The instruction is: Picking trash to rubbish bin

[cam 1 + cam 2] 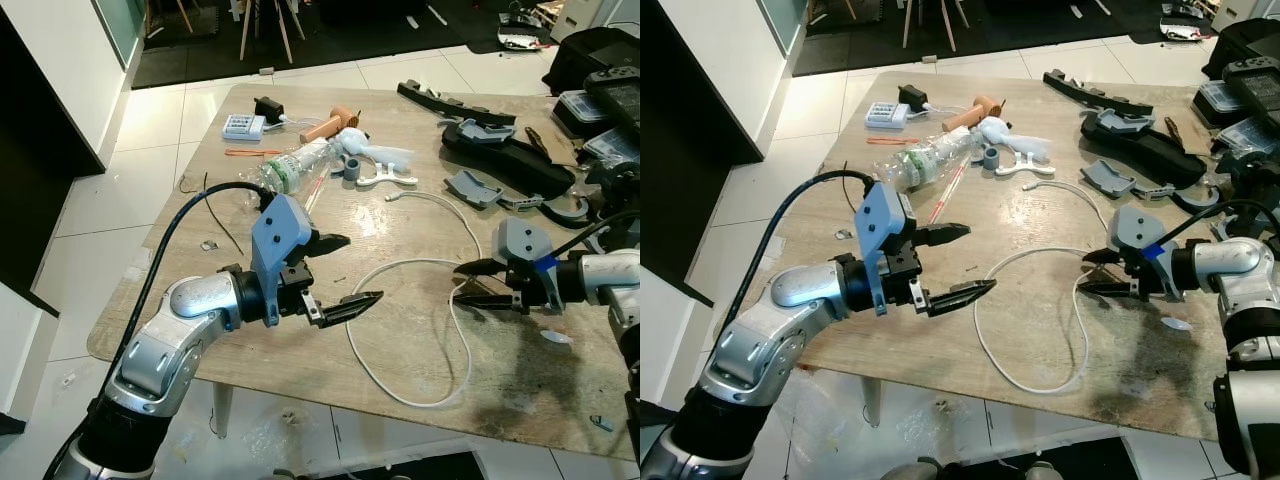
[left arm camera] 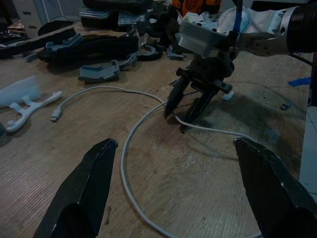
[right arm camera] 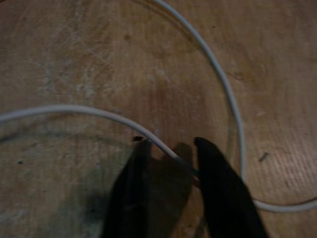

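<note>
While the right claw point(image 1: 468, 283) straddles the long white looped cable point(image 1: 400, 340) on the worn wooden desk point(image 1: 400, 390), its fingers point(image 3: 130, 193) parted and not clamped, the left claw point(image 1: 345, 272) hovers spread wide beside the loop. Farther back lies a crushed clear plastic bottle point(image 1: 295, 167).

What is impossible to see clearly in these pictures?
- Rubbish bin: I cannot find one anywhere.
- Right gripper: right wrist view, whether its fingers pinch the long white cable or only straddle it; shadow hides the contact.
- Black cases at the wooden table's far right: cut off by the eye views' edge.
- Left wrist view: dark overall, small debris unreadable.
</note>
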